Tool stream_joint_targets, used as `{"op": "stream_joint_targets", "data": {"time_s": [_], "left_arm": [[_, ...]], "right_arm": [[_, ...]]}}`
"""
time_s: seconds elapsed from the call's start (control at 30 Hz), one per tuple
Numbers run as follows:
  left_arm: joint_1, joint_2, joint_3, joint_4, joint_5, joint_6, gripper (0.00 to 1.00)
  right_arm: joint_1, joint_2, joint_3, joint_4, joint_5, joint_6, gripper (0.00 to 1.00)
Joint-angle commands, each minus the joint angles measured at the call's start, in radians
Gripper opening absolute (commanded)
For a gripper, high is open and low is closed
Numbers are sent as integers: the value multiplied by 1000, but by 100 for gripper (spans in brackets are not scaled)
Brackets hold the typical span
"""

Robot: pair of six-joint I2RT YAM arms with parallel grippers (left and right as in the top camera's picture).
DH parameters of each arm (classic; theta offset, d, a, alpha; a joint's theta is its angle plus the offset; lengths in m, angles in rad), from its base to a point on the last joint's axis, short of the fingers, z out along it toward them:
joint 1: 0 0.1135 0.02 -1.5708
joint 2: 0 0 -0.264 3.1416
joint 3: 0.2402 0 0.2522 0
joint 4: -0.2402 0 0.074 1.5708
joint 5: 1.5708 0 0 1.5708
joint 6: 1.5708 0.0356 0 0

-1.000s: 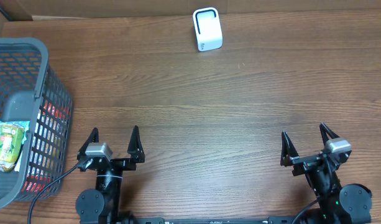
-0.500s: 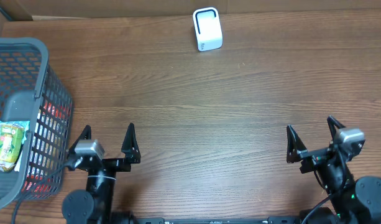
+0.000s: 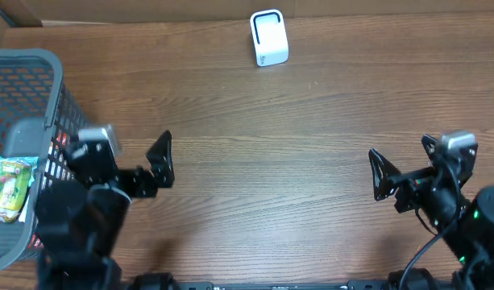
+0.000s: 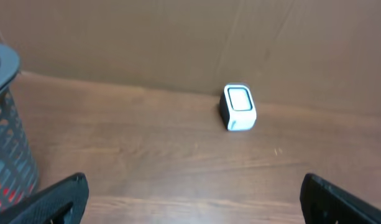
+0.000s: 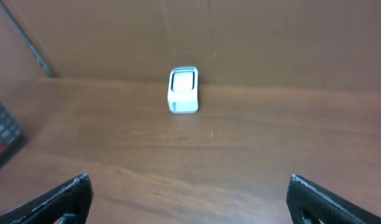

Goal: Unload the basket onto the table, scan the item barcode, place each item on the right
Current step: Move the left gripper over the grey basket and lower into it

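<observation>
Standing on wood-grain table: boxy white scanner; grey plastic mesh basket.

No text can be read; print on the green packet is too small.

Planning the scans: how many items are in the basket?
2: a green pouch near the basket's right side, something red showing through its right mesh wall. More may be hidden.
</observation>
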Motion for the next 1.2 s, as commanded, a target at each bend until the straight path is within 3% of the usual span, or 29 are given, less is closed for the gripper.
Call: {"op": "stream_joint_targets", "data": {"time_s": [0.0,0.3,0.67,0.73,0.8,0.83,0.9,1.0,1.1,1.17], "left_arm": [[5,145,238,-130,18,73,100],[5,477,830,-592,67,89,100],[5,550,870,-625,152,90,100],[6,552,870,-622,109,90,95],[19,552,873,-628,-34,-41,97],[75,552,874,-636,-142,-114,99],[157,557,874,-637,-142,-132,100],[332,578,874,-650,-124,-145,100],[592,644,874,-679,-42,-163,99],[701,679,872,-697,-5,-244,98]], "right_arm": [[5,104,143,-81,-32,-29,100],[5,443,525,-453,-87,-60,100],[5,640,546,-496,-254,-4,100],[5,658,546,-503,-254,-4,100],[5,671,546,-509,-254,-4,100],[5,677,546,-516,-254,-4,100],[5,677,546,-519,-254,-5,100],[5,677,546,-520,-249,-4,100],[5,677,546,-521,-208,-4,100],[5,677,546,-524,-200,-5,100]]}}
